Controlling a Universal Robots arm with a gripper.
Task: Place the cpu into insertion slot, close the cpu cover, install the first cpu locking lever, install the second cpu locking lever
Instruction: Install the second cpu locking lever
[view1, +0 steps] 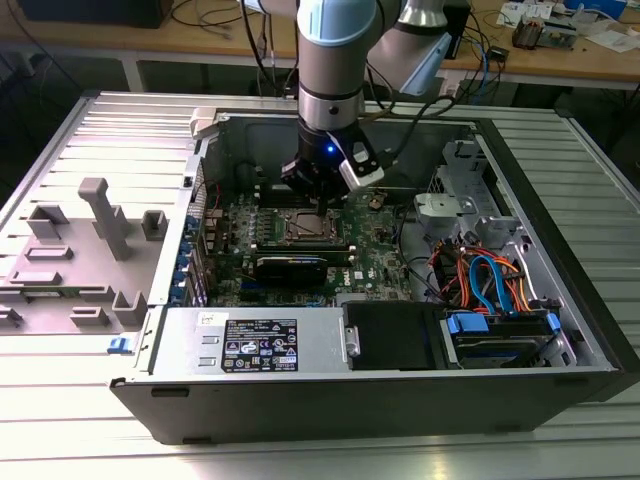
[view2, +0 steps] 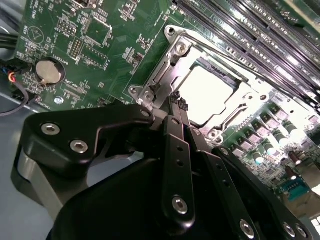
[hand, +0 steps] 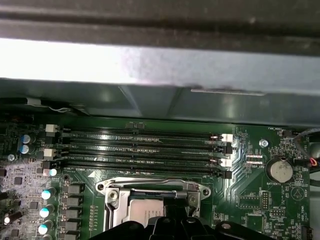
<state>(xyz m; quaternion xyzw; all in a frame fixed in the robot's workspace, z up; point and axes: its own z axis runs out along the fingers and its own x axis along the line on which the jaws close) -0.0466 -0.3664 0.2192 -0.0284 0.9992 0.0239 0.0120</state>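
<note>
The cpu (view2: 205, 95) lies flat in the insertion slot (view1: 300, 228), its silver top showing through the cut-out of the cpu cover (view2: 250, 92). The cover lies down over it. In the first wrist view the cpu (hand: 147, 212) and the cover (hand: 150, 192) sit just beyond my black fingers. My gripper (view2: 177, 102) is shut with nothing between its fingers, and its tips are at the socket's edge beside the cpu. In the exterior view my gripper (view1: 320, 195) hangs straight down over the socket's far side, inside the open computer case.
Long black memory slots (hand: 140, 150) run beside the socket. A coin battery (view2: 50, 71) sits on the green board. A black graphics card (view1: 290, 266), a power supply (view1: 255, 345) and bundled cables (view1: 490, 280) fill the case. A grey fixture (view1: 80, 250) stands outside it.
</note>
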